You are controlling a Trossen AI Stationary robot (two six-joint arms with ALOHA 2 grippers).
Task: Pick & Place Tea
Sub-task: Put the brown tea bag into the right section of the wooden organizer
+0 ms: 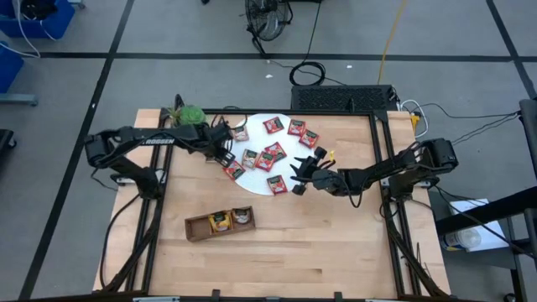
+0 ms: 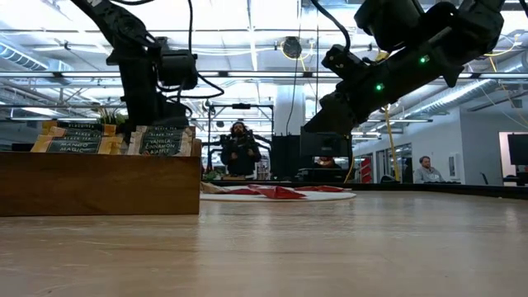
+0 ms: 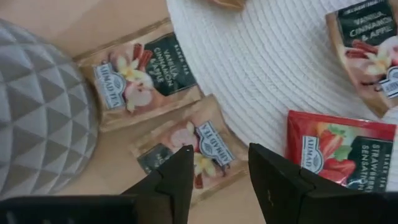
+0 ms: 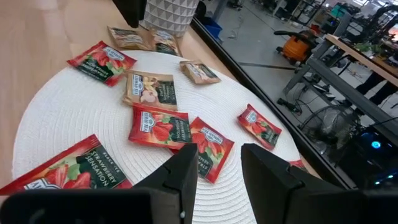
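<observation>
Wood table (image 1: 336, 218), open workshop w/ ceiling lights behind, a person (image 2: 239, 153) standing far off. Tea sachets (image 1: 274, 151) lie scattered on the white disc (image 1: 260, 126) mid-table; a few stand in the wooden tray (image 1: 195, 228) nearer. My left pincer (image 3: 217, 180) hovers at the disc's left edge, fingers apart, empty, a brown sachet (image 3: 186, 149) just below. My right pincer (image 4: 217, 177) at the disc's right edge, also apart, empty, over red sachets.
</observation>
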